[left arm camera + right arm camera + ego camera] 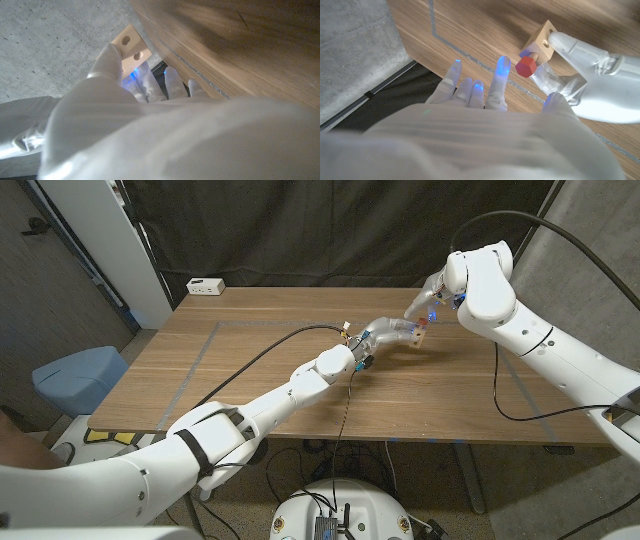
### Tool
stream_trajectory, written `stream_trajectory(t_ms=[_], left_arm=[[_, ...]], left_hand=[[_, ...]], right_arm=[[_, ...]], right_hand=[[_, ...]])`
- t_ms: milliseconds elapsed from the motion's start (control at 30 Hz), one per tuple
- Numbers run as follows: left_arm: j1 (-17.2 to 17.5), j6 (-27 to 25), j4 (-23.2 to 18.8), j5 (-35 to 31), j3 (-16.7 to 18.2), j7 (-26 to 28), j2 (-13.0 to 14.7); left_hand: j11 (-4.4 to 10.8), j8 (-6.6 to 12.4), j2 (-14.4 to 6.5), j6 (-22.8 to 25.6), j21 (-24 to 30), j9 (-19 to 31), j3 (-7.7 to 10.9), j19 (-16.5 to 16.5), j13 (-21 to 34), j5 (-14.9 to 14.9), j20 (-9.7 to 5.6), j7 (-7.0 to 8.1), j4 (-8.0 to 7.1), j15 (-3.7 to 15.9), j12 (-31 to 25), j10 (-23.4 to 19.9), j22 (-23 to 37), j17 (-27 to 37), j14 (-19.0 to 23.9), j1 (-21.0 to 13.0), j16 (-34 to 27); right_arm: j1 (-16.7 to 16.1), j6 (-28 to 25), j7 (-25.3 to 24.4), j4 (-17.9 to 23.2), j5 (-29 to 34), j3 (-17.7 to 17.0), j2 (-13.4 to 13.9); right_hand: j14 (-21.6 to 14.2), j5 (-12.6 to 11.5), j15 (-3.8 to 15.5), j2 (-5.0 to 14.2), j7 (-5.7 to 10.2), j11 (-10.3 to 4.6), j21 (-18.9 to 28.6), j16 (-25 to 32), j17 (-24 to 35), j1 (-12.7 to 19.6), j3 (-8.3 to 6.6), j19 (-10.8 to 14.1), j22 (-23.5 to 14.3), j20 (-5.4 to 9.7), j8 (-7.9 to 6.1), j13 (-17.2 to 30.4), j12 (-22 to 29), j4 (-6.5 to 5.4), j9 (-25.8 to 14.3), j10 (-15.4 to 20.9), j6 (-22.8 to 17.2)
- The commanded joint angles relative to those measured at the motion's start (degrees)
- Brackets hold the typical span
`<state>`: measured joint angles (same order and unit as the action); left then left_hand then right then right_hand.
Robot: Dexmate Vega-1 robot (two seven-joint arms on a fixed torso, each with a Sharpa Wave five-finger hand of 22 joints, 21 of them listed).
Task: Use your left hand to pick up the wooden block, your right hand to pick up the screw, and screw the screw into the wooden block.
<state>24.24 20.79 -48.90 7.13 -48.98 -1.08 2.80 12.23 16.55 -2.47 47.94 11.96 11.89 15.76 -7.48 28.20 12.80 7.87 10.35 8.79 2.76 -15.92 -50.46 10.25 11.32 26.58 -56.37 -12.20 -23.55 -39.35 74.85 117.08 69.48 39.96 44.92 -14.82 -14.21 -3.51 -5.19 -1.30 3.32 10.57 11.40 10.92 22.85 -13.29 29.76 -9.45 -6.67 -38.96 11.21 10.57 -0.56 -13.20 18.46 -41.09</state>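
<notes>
My left hand (385,332) holds the small wooden block (420,336) well above the table's middle right. In the left wrist view the block (131,45) shows two round holes, and my left hand's fingers (107,62) grip it. A screw with a red head (525,66) sticks in one face of the block (543,40). In the right wrist view my left hand (585,75) clasps the block. My right hand (430,305) hovers right behind the block, its fingers (501,75) spread. One fingertip is close beside the red head, and I cannot tell if it touches.
A white power strip (205,285) lies at the table's (250,380) back left corner. A black cable (275,348) runs along my left arm over the tabletop. A blue seat (78,375) stands off the table's left side. Grey tape lines mark the wood.
</notes>
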Motion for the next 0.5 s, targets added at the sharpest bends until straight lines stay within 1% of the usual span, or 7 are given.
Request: stream_trajectory(t_ms=[33, 167, 267, 333, 367, 500], left_arm=[[-0.3, 0.7, 0.8, 0.1, 0.1, -0.2, -0.3], [-0.3, 0.7, 0.7, 0.1, 0.1, -0.1, -0.3], [-0.2, 0.7, 0.5, 0.0, 0.1, 0.0, -0.2], [-0.1, 0.6, 0.3, 0.0, 0.1, 0.1, -0.1], [-0.1, 0.5, 0.2, 0.0, 0.1, 0.1, -0.1], [0.2, 0.2, -0.4, -0.1, 0.1, 0.3, 0.1]], left_hand=[[0.11, 0.28, -1.3, 5.1, -0.1, 0.4, 0.61, 0.0, 4.7, 0.3, 0.37, -0.93, -0.37, 3.27, -0.3, -0.6, 0.3, 0.2, 0.6, 0.1, 0.1], [0.11, 0.27, -1.2, 5.1, -0.1, 0.4, 0.57, 0.0, 4.7, 0.3, 0.35, -0.92, -0.35, 3.27, -0.2, -0.6, 0.3, 0.2, 0.6, 0.2, 0.1], [0.11, 0.24, -1.2, 5.0, -0.1, 0.4, 0.57, 0.0, 4.7, 0.3, 0.38, -0.94, -0.36, 3.28, -0.2, -0.6, 0.3, 0.2, 0.6, 0.2, 0.1], [0.11, 0.22, -1.2, 5.0, -0.1, 0.4, 0.59, 0.0, 4.7, 0.3, 0.40, -0.92, -0.33, 3.31, -0.2, -0.6, 0.3, 0.2, 0.6, 0.1, 0.0], [0.11, 0.23, -1.3, 5.0, -0.1, 0.4, 0.60, 0.0, 4.7, 0.3, 0.38, -0.90, -0.34, 3.30, -0.2, -0.6, 0.3, 0.2, 0.6, 0.1, 0.0], [0.11, 0.23, -1.3, 5.0, -0.1, 0.4, 0.60, 0.0, 4.7, 0.3, 0.39, -0.91, -0.38, 3.32, -0.2, -0.6, 0.3, 0.2, 0.7, 0.2, 0.0]], right_arm=[[-0.2, 0.9, 2.9, 0.7, 1.0, -1.0, 0.2], [-0.8, 1.2, 2.8, 1.4, 0.6, -1.8, 0.4], [-1.4, 1.4, 2.2, 1.9, -0.3, -2.6, 0.7], [-1.8, 1.4, 1.8, 2.2, -1.2, -3.1, 0.8], [-2.0, 1.5, 1.5, 2.3, -2.0, -3.5, 0.9], [-2.5, 2.2, 0.1, 2.9, -5.6, -4.9, 1.7]], right_hand=[[0.4, -0.6, -0.85, -0.26, -0.23, 0.16, -0.1, -0.4, 0.0, 0.0, 0.27, -0.7, -0.3, -0.41, 1.15, 0.2, -0.1, 0.49, -0.2, -0.9, 2.4], [0.7, -1.1, -0.95, -0.27, -0.83, 0.51, 0.0, -0.4, -0.1, 0.4, 0.39, -1.1, -0.3, -0.73, 2.66, 0.3, -0.2, 0.87, -0.2, -2.2, 6.1], [1.1, -1.4, -1.37, -0.21, -0.96, 0.62, 0.0, -0.5, -0.1, 0.8, 0.43, -1.3, -0.3, -0.96, 3.83, 0.3, -0.2, 1.21, 0.0, -3.2, 8.6], [1.4, -1.5, -1.47, -0.17, -1.17, 0.83, 0.0, -0.5, -0.1, 1.0, 0.43, -1.4, -0.3, -1.06, 4.25, 0.4, -0.2, 1.38, 0.1, -3.8, 9.5], [1.9, -1.6, -1.53, -0.20, -1.36, 1.08, 0.0, -0.7, -0.2, 1.2, 0.47, -1.5, -0.3, -1.25, 4.67, 0.4, -0.4, 1.55, 0.1, -4.5, 10.3], [2.8, -1.9, -1.96, -0.30, -1.26, 1.10, 0.0, -0.8, -0.2, 1.5, 0.60, -1.8, -0.3, -1.57, 5.68, 0.4, -0.4, 1.88, 0.3, -6.0, 12.2]])
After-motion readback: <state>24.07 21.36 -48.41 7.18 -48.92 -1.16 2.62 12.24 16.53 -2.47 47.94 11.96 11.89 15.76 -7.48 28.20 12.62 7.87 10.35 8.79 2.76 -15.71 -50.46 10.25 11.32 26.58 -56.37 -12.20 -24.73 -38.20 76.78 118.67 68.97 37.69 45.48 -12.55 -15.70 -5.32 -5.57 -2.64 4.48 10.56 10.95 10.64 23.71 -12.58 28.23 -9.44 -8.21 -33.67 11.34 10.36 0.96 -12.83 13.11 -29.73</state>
